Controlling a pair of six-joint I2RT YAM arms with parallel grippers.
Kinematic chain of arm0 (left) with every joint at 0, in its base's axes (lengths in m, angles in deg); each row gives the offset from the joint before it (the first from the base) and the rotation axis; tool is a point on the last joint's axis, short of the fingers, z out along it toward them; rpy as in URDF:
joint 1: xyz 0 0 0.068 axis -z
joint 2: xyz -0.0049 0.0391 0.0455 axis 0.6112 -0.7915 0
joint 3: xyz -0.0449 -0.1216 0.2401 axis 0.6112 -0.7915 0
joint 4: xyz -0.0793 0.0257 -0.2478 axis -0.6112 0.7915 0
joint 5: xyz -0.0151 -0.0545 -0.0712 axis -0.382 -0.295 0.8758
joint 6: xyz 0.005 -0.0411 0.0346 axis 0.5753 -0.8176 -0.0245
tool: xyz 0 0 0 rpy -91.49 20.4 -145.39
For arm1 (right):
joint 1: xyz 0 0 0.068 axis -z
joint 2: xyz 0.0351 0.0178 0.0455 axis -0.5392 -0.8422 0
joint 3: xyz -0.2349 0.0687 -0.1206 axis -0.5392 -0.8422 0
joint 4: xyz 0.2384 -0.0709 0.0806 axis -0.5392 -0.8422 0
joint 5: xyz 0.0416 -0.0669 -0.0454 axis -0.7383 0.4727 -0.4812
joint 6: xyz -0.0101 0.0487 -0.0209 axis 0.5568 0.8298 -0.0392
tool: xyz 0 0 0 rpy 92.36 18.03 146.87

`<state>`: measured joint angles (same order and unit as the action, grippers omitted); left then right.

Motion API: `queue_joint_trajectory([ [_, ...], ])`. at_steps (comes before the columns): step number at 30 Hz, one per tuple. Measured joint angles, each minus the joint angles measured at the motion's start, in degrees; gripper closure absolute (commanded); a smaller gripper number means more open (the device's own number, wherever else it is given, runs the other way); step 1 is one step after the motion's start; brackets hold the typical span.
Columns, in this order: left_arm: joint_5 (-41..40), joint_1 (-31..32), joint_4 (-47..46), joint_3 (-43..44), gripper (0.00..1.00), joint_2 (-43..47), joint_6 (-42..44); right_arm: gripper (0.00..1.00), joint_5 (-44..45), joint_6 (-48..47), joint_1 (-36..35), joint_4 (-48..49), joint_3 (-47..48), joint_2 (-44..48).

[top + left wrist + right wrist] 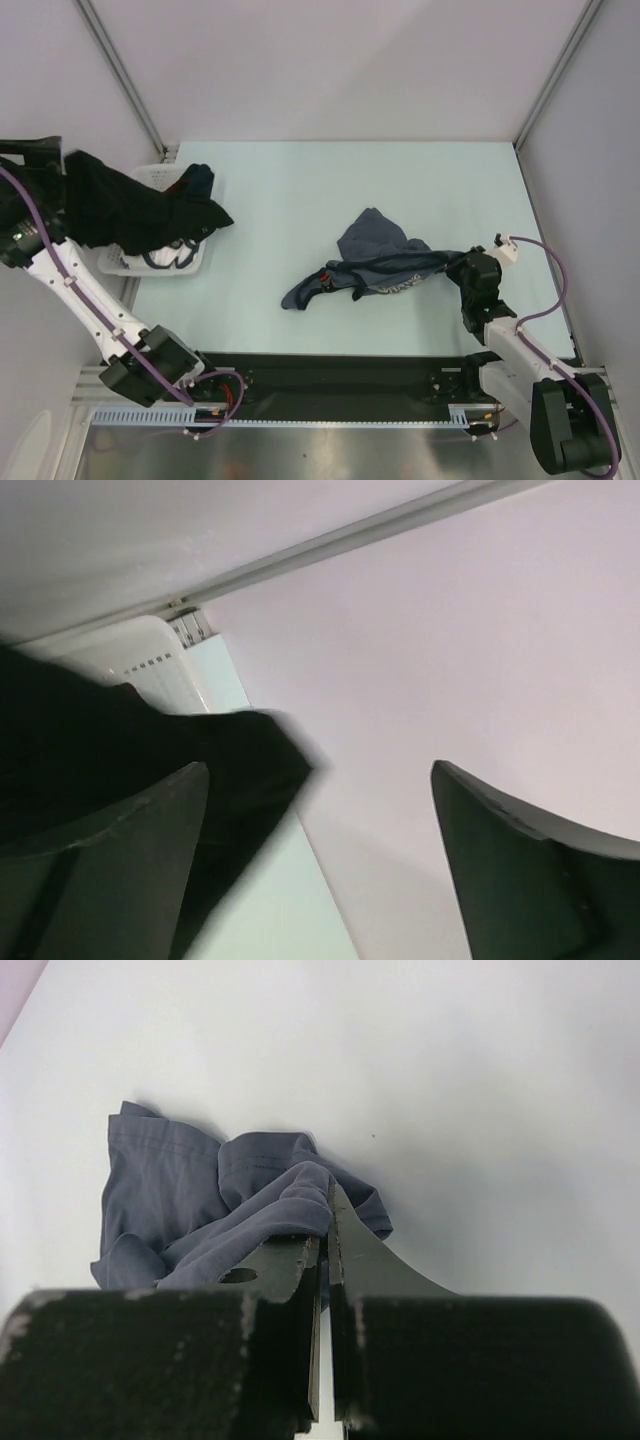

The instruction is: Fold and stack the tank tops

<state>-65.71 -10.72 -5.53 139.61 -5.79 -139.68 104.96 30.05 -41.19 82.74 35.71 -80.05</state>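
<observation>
The left gripper (320, 772) stands wide open, raised above the far left corner of the white slatted plastic basket (148, 177). Its two dark fingers are well apart, with the wall and some black cloth showing between them. The plain black tank top (120, 205) drapes from the arm down across the basket. In the left wrist view a blurred fold of it (90, 750) lies over one finger (110, 860), not pinched. The right gripper (325, 1215) is closed, its fingers pressed flat together on a bunched edge of the slate blue-grey tank top with dark trim (200, 1200). That top (370, 260) lies crumpled on the pale green table (300, 190), well to the right of the basket. One strip is drawn taut toward the right gripper (458, 270), farther right again.
</observation>
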Motion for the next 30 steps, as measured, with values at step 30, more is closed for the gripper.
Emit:
queue_joint_trajectory([
  [30,-25.4,91.2,-1.6,-27.1,0.12,-9.7,31.2,0.94,-2.9,-10.1,-9.3,-1.9,9.6,-9.9],
])
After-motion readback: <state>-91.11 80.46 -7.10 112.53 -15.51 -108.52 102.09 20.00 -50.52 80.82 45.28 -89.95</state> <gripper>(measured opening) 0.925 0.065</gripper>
